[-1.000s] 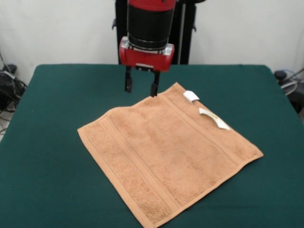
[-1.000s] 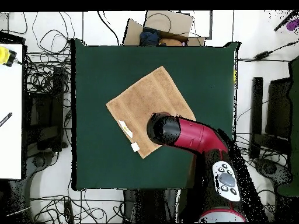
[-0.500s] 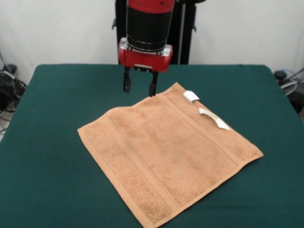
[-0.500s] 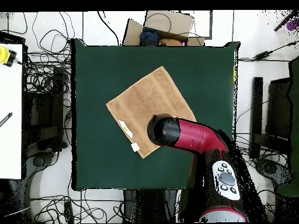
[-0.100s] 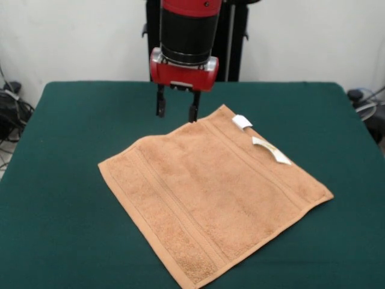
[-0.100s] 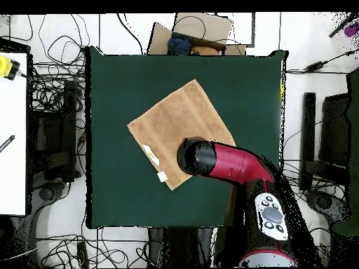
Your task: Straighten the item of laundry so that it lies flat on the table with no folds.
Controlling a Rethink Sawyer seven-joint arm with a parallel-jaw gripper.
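A dark green table with wide bare cloth on every side of a flat orange-tan towel, which lies diamond-wise near the centre. From the towel's centre, the only thing standing above the tabletop is the red and black arm's gripper, hanging at about 11 o'clock over the towel's far edge, fingers apart. The 3, 6 and 9 o'clock sides are open for approach.

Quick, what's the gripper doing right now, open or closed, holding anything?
Gripper: open, holding nothing, fingers at the far edge of the towel.
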